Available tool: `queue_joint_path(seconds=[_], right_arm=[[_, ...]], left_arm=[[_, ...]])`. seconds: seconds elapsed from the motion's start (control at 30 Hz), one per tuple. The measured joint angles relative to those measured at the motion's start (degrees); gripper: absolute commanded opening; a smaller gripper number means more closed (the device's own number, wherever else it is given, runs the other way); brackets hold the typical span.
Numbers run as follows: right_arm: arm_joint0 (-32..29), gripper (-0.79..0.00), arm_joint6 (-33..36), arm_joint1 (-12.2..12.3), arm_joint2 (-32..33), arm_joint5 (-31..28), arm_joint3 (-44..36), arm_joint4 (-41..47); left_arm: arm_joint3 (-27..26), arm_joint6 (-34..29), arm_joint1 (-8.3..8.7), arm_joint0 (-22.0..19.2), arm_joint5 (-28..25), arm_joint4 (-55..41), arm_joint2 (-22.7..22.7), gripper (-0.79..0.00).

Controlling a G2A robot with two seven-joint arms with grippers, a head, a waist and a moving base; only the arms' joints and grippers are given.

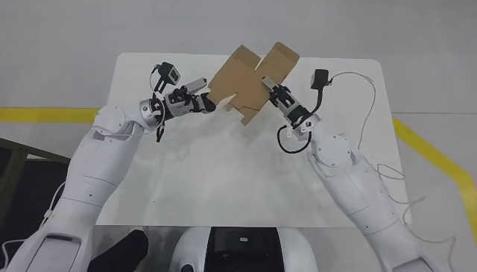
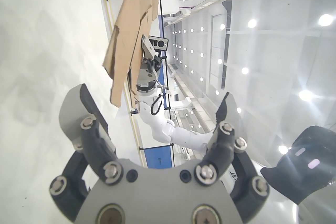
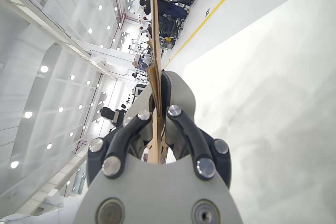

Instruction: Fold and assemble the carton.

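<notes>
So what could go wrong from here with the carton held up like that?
Only the right gripper pinches the flat carton, at one edge and up off the table, so it may pivot or slip when pushed. The left gripper is open beside its other edge, not touching; closing from there could miss or crumple a flap.

Overhead camera down onto table (image 1: pixel 223 186), wrist cameras level, sharing carton (image 1: pixel 240 80)

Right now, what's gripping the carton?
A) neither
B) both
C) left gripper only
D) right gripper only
D: the right gripper is shut on the carton, while the left gripper is open with the carton beyond its fingertips.
</notes>
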Motion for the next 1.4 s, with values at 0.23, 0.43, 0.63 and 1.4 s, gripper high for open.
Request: queue_joint_path(seconds=[0.23,0.43,0.63,1.4], right_arm=[[-0.27,-0.785,0.76,-0.71,-0.72,0.01,-0.14,0.12],[-0.45,-0.785,0.68,-1.18,-0.53,-0.17,-0.04,0.13],[-0.67,-0.785,0.53,-1.56,-0.07,-0.31,-0.13,-0.29],[-0.38,0.000,12.24,-1.45,7.14,-4.34,4.28,7.11]], left_arm=[[-0.04,4.55,-0.54,-0.14,-1.55,3.99,1.15,0.000],[0.17,6.03,-0.74,0.00,-1.82,4.89,0.91,-0.785],[0.30,6.00,-0.83,0.12,-1.66,5.19,0.47,-0.785],[0.27,-1.18,-0.01,-0.35,1.58,6.29,-3.61,-0.785]])
